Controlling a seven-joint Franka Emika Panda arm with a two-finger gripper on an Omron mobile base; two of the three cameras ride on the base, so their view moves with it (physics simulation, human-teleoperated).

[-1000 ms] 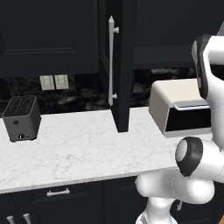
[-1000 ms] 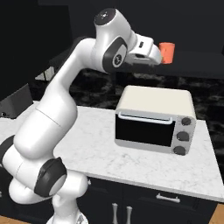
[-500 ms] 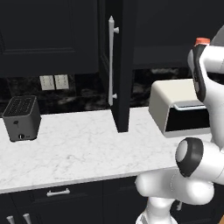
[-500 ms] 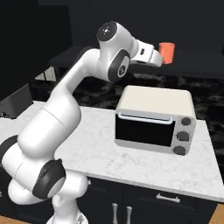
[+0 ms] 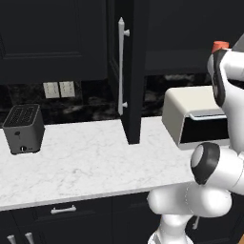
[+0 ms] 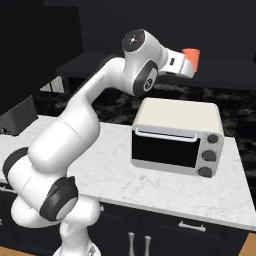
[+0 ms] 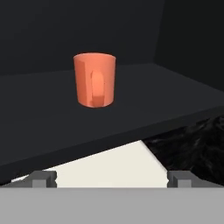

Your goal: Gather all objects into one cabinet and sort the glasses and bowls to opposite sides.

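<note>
On the dark shelf of the open cabinet (image 5: 135,71), above the toaster oven (image 6: 176,136), stands one orange mug (image 7: 94,79). In the hand view it sits straight ahead of my gripper (image 7: 112,178) and higher in the frame, back from the shelf's front edge, with bare shelf between it and the fingertips (image 7: 42,178). The jaws stand wide apart with nothing between them. They straddle the mug's line, though the mug lies left of centre between them, so I judge I need to shift a little that way before I go in.

The mug stands upright, its long axis vertical against my level approach. Its handle faces me, showing as a narrow arch on the near wall. That could foul a straight closing, so I'd judge a grip across the body, to either side of the handle, is what the next move calls for.

It is a plain, smooth cylinder, evenly orange and small against the shelf. From the right base view the mug shows just past the wrist, close to the hand.
</note>
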